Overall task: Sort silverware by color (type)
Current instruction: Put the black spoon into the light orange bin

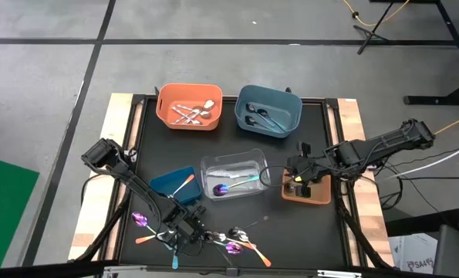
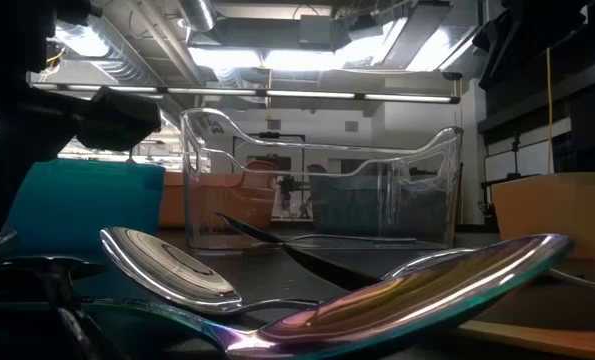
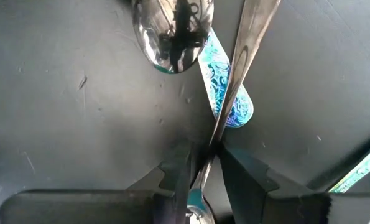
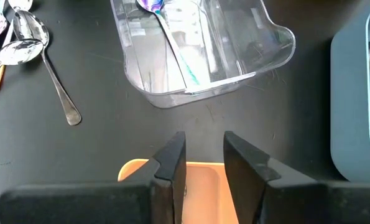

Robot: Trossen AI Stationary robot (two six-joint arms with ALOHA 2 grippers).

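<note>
L gripper (image 3: 204,163) pinched on silver spoon handle (image 3: 244,56); R gripper (image 4: 203,155) part-open, empty, over brown bin (image 4: 200,180).

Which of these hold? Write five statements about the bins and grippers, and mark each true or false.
1. The orange bin holds silver spoons. True.
2. The blue bin is empty. False: dark pieces lie in it.
3. An iridescent spoon lies in the clear bin. True.
4. The right gripper grips a fork. False: its fingers are open and empty, above the brown bin.
5. The left gripper is at the loose pile, away from the bins. True.
</note>
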